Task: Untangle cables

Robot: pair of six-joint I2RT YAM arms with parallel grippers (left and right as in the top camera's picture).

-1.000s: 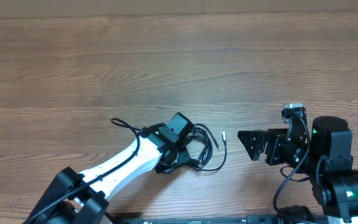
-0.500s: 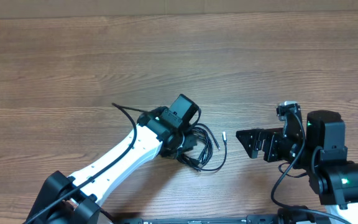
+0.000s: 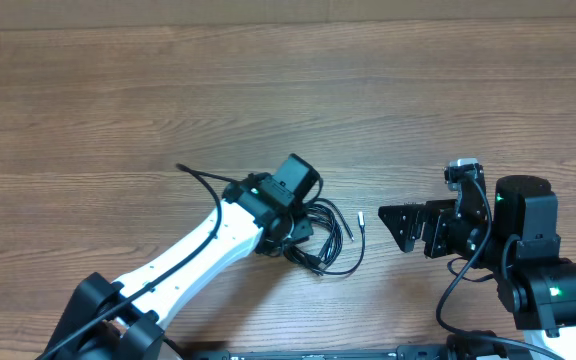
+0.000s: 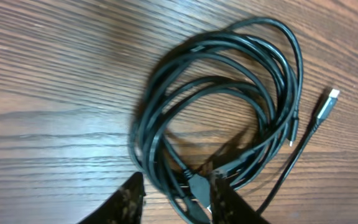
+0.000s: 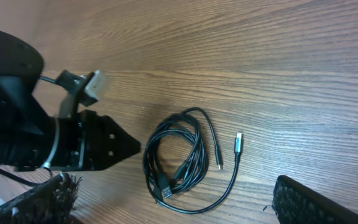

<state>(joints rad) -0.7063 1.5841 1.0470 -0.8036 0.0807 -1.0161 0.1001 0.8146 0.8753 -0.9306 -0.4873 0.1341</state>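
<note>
The cables [image 3: 334, 232] lie as one coiled black bundle on the wooden table, just right of my left gripper [image 3: 290, 240]. In the left wrist view the coil [image 4: 229, 81] fills the middle, and a silver plug tip [image 4: 332, 96] trails off to the right. My left gripper [image 4: 178, 186] is open over the coil's near edge, with strands and a dark plug lying between its fingers. My right gripper [image 3: 400, 228] is wide open, facing the bundle from the right without touching it. From the right wrist view the coil [image 5: 173, 149] lies ahead of that gripper [image 5: 173, 190].
The left arm's own thicker black wire [image 3: 203, 180] loops out above its white forearm [image 3: 193, 250]. The right arm's body [image 3: 528, 250] stands at the lower right. Bare wooden tabletop [image 3: 288, 90] stretches to the far edge.
My left gripper has opened its fingers over the coil and shifted slightly up the table. The right arm has stayed almost still. The coil has barely moved.
</note>
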